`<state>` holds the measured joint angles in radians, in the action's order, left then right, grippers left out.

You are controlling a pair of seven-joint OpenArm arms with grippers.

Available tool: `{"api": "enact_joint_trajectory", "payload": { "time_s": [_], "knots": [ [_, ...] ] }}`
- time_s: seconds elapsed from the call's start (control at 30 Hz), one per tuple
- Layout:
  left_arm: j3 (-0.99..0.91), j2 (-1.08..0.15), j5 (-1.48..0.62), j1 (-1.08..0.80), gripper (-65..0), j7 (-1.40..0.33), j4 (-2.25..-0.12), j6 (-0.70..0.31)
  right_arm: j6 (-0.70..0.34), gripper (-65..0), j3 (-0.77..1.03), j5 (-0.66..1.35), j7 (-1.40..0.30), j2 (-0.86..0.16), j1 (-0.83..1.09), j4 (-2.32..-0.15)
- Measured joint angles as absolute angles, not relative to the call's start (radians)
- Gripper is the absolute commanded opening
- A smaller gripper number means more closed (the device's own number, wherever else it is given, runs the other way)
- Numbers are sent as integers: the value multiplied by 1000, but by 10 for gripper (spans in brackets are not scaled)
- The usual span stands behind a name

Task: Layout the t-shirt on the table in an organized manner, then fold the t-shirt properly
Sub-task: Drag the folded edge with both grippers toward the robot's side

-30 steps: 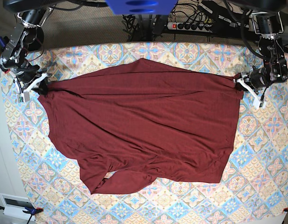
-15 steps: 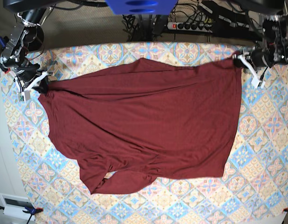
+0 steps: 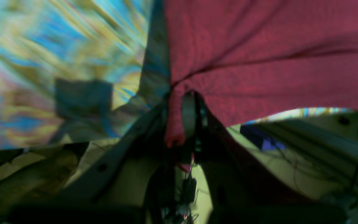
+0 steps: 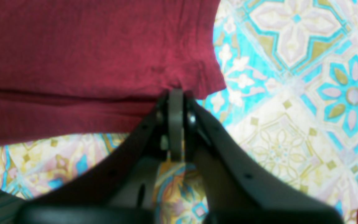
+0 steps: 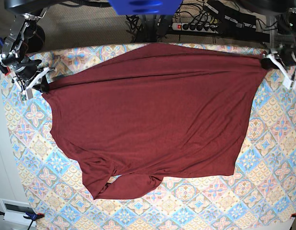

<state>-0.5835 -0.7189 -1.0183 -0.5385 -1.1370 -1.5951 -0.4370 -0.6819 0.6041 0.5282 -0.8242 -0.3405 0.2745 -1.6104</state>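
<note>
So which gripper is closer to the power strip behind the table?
Left. The left gripper holds a t-shirt corner near the back edge, not far from the power strip; the right gripper holds the opposite corner, far across the table.

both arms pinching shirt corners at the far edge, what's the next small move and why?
Probably ease both end effectors toward the near side and lower the hem flat. The left end effector and right end effector each clamp a corner of the t-shirt, whose top edge is stretched to the table far edge, while a sleeve is bunched at bottom left.
</note>
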Motion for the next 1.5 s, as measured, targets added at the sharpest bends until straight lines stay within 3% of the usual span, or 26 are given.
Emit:
{"api": "enact_joint_trajectory", "payload": {
  "time_s": [0.53, 0.67, 0.97, 1.17, 1.27, 1.37, 1.5],
  "knots": [
    [-576, -615, -1029, -387, -650, -1155, -1590, -435, -681, -650, 604, 527, -825, -340, 267, -1603],
    [-583, -603, -1015, -345, -650, -1241, -1591, -431, -682, -645, 604, 526, -826, -340, 266, -1603],
    [-581, -589, -1013, -340, -650, -1247, -1591, -431, -681, -419, 604, 527, -904, -344, 288, -1615],
    [-581, -587, -1013, -340, -650, -1250, -1591, -431, -676, -397, 604, 502, -904, -341, 364, -1652],
    [-581, -587, -1013, -340, -650, -1250, -1591, -431, -681, -397, 583, 525, -812, -350, 410, -1753],
    [-581, -587, -1013, -340, -650, -1250, -1591, -431, -689, -397, 472, 524, -762, -370, 465, -1818],
    [-581, -587, -1013, -337, -650, -1250, -1590, -431, -704, -397, 321, 379, -694, -407, 485, -1830]
  ]
}}
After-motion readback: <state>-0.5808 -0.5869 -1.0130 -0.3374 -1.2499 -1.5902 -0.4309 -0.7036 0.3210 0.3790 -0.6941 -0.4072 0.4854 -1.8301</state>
